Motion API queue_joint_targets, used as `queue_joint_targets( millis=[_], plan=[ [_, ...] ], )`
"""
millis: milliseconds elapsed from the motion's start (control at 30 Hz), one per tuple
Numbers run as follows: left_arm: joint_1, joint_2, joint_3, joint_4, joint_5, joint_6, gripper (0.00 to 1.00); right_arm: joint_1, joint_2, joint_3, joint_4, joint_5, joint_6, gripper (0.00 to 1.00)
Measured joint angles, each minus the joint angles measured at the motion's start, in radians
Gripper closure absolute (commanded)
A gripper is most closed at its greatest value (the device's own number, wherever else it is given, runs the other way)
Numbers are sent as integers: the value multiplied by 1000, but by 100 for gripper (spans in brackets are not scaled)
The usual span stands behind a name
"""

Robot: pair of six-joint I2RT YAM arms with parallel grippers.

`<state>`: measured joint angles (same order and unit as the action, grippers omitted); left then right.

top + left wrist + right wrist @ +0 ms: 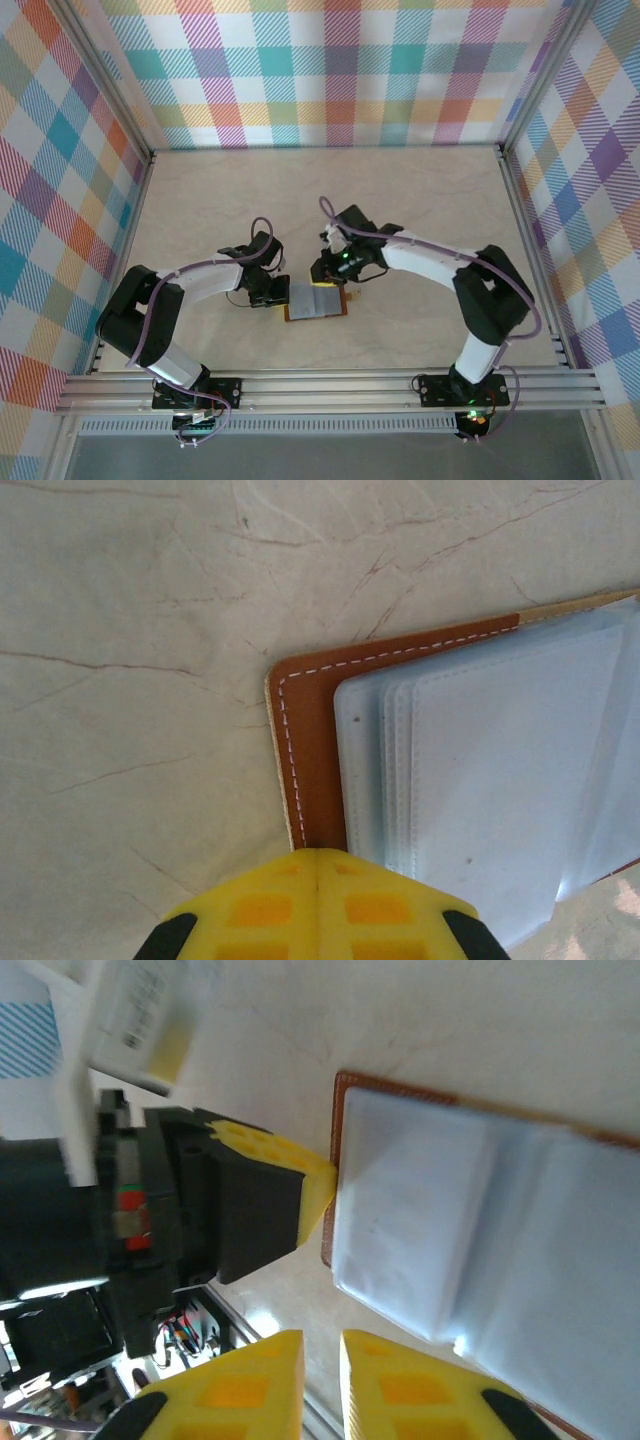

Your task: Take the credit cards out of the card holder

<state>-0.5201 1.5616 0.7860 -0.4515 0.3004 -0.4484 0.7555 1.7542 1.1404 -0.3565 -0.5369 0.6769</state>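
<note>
The card holder (316, 301) lies open and flat on the table, brown leather edge outward, pale clear sleeves (500, 770) facing up. The credit cards are hidden: I cannot tell any card apart inside the sleeves. My left gripper (274, 294) is shut, its yellow fingertips (318, 855) pressed together on the holder's brown left edge (305, 760). In the right wrist view that same left fingertip (318, 1182) touches the holder's edge (338, 1160). My right gripper (322, 1352) hovers just above the holder's far side, its jaws a narrow gap apart with nothing between them.
The holder's small snap tab (354, 295) sticks out to the right. An aluminium rail (330, 385) runs along the near edge. Plaid walls (330, 70) enclose the pale marbled table (420, 200) on three sides.
</note>
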Motion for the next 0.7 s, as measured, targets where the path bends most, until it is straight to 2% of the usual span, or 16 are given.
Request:
queue_joint_targets(
  millis=[133,333,567,700],
  plan=[
    [0,-5,-6,7,3,0,95,72,114,21,37,-7,79,95],
    [0,-5,-6,6,3,1,95,113,214,88,49,1,134,95],
    [0,-5,-6,6,3,5,95,113,241,136,-52,100,113,81],
    [0,-5,-6,8,5,8,95,113,242,172,-129,157,84,68]
  ],
)
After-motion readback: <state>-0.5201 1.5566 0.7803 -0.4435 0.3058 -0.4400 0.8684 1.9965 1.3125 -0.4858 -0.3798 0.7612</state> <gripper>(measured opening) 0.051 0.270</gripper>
